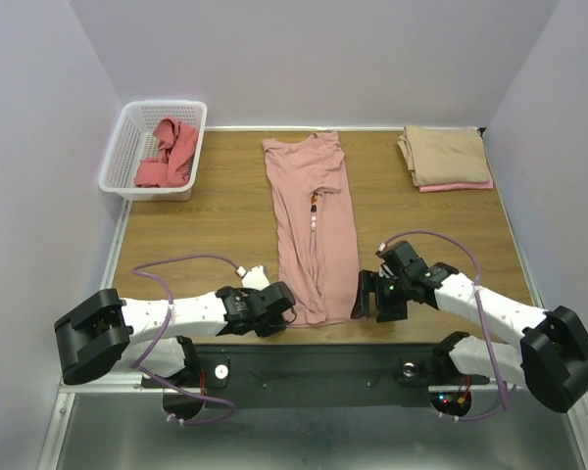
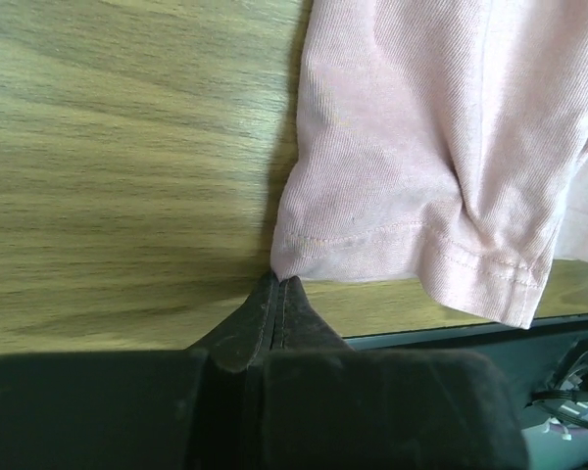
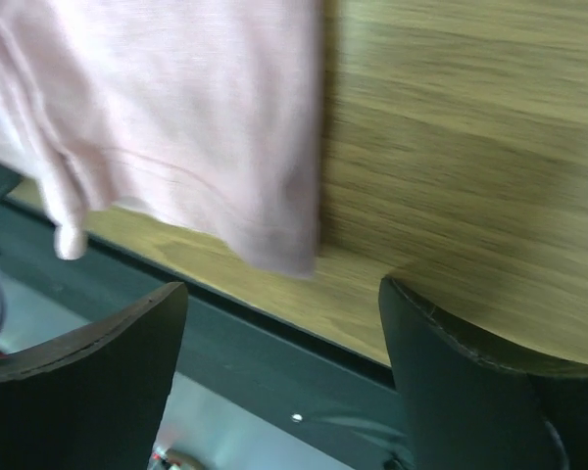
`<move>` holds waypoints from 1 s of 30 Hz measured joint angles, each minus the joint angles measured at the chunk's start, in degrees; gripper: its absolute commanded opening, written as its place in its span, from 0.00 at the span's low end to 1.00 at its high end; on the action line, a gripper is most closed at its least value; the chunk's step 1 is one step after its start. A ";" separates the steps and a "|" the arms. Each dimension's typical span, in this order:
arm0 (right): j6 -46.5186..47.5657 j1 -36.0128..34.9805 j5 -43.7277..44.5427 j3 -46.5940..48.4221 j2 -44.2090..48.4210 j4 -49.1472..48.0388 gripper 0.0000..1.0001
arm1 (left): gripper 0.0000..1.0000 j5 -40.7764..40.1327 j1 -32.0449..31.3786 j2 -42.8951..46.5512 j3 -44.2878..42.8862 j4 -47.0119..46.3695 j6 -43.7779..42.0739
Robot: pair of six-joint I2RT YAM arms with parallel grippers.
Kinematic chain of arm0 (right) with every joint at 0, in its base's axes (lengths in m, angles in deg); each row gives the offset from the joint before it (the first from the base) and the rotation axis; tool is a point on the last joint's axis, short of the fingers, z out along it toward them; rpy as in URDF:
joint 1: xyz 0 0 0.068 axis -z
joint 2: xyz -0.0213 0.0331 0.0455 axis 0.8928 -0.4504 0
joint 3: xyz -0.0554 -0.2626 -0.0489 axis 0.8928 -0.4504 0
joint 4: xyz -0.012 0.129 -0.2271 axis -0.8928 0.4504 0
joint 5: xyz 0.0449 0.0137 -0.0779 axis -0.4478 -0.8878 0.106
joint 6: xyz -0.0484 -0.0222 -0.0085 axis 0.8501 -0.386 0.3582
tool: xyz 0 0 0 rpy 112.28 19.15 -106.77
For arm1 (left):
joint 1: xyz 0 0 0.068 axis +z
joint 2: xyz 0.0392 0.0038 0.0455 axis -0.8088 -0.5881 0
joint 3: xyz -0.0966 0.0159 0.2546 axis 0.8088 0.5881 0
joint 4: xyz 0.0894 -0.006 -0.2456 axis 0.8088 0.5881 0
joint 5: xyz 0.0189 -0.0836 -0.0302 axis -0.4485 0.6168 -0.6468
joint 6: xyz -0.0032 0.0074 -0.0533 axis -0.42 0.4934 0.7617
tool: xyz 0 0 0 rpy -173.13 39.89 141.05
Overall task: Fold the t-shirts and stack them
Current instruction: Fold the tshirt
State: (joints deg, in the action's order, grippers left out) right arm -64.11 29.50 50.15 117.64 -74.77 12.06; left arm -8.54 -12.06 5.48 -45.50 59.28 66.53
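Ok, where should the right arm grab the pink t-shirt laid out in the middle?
Probably its near right hem corner, approached from the shirt's right, low over the table. The pink t-shirt lies flat, and that corner sits just ahead of the right gripper and its open jaws.

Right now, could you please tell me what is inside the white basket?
A crumpled coral-red t-shirt lies in the white basket; whatever might sit beneath the cloth is covered.

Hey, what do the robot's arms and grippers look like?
The left arm and right arm are white tubes with bulky black joint housings. A lilac cable loops along each. The left gripper and right gripper are black, with matte, wedge-shaped fingers.
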 measured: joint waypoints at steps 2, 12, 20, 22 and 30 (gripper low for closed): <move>-0.76 -0.39 -0.59 0.00 -1.07 -1.49 0.77 | 0.00 -0.52 0.00 0.09 0.15 -0.46 -0.31; -3.58 -2.64 -2.27 -0.66 -7.21 -7.50 0.01 | 0.00 -2.86 0.00 6.08 1.99 -3.06 -2.08; -3.72 -2.78 -0.94 1.09 -7.61 -7.30 0.00 | 0.00 -4.48 0.02 8.96 2.78 -5.07 -3.41; -3.72 -2.78 0.20 3.23 -7.56 -6.84 0.00 | 0.00 -5.73 0.04 9.09 2.40 -4.57 -3.69; -3.19 -2.73 10.14 17.68 -9.44 -4.92 0.01 | 0.00 -7.10 10.23 8.11 -4.07 -4.98 -11.41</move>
State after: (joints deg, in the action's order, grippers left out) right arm -67.30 26.76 60.29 135.32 -84.21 7.14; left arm -15.64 -1.84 13.59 -49.57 54.30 55.12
